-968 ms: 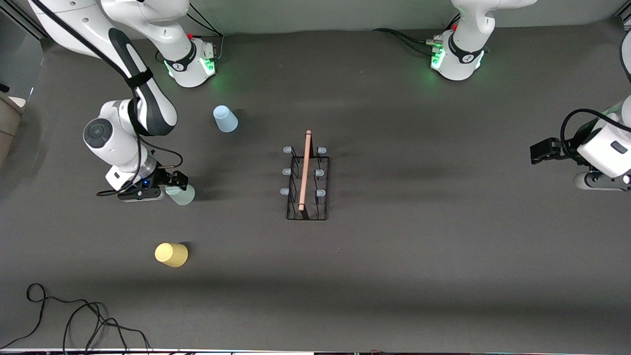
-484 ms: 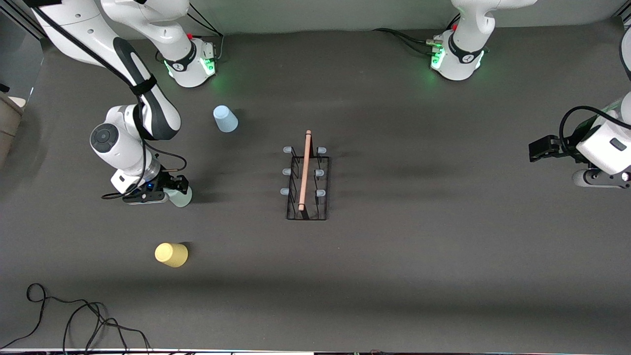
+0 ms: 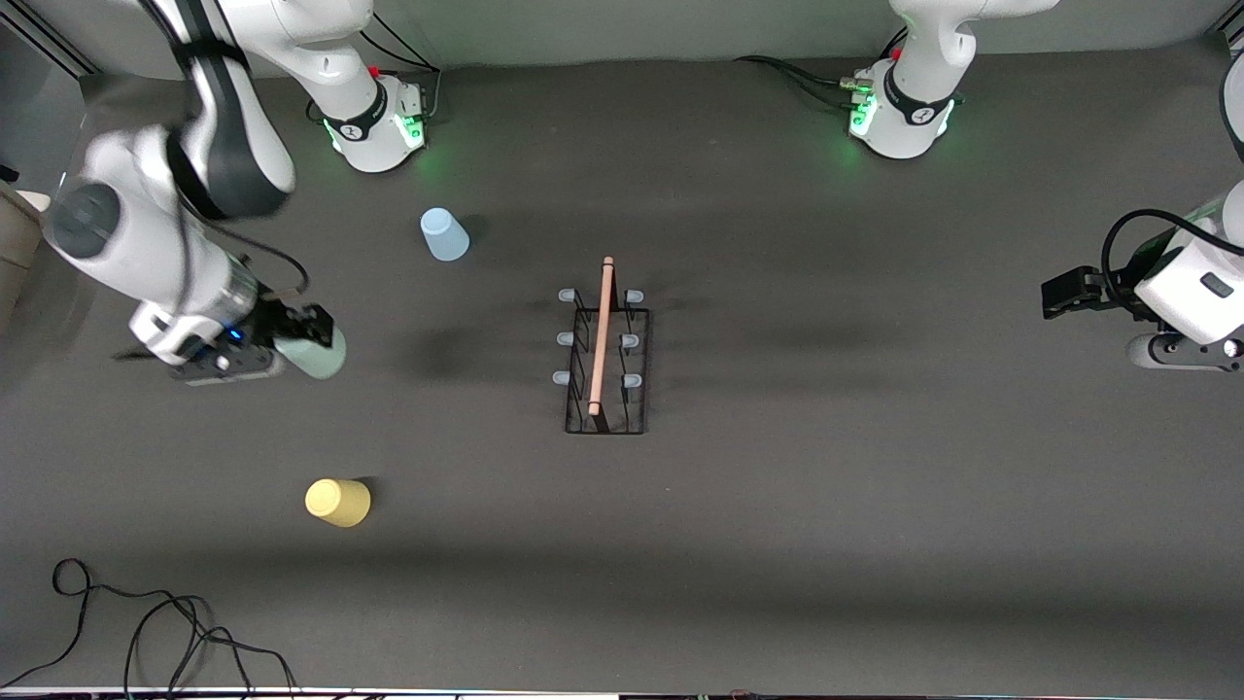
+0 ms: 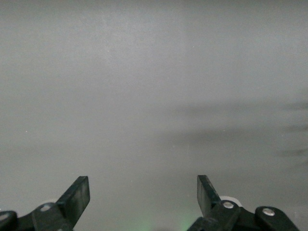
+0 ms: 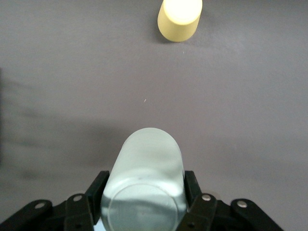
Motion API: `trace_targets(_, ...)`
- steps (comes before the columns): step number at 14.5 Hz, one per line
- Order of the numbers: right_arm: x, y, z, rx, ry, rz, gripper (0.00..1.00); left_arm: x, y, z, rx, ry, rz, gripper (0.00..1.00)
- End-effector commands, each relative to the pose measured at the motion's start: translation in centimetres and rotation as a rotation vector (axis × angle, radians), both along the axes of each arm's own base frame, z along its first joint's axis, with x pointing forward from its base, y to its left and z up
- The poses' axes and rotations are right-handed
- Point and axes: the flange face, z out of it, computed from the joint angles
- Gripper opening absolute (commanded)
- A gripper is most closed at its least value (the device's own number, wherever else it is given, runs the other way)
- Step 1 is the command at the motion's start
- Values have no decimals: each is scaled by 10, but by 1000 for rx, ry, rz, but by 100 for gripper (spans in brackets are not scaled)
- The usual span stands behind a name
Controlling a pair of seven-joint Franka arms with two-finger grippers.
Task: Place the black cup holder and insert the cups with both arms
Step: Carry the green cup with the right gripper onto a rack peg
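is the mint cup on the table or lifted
Lifted: the right gripper is shut on the mint cup, which hangs above its shadow on the table.

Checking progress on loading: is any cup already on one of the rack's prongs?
No: the black cup holder stands bare, the mint cup is in the right gripper, and the yellow cup and blue cup sit on the table.

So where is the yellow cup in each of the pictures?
Front view: the yellow cup stands on the table toward the right arm's end, nearer the camera than the mint green cup.
Right wrist view: it shows at.
Left wrist view: not in it.
Shared landmark: the mint green cup, held in the right gripper.
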Motion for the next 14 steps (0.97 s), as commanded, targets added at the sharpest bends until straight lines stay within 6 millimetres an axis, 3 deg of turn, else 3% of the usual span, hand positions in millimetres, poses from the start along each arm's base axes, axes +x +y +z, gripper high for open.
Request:
trace_targets(1, -2, 64, 32, -29, 36, -81, 34, -10, -1, 5, -10, -5, 4, 99)
trace_targets(4, -33, 164, 35, -40, 25, -216, 34, -10, 0, 5, -10, -5, 5, 100)
trace_targets(9, -85, 290, 12, 13, 10, -392, 34, -10, 0, 5, -10, -4, 5, 99)
trace_targets(11, -103, 325, -2, 16, 1, -423, 34, -10, 0, 5, -10, -4, 5, 99)
trace_targets(14, -106, 340, -20, 20, -7, -442, 34, -11, 0, 5, -10, 3, 5, 99)
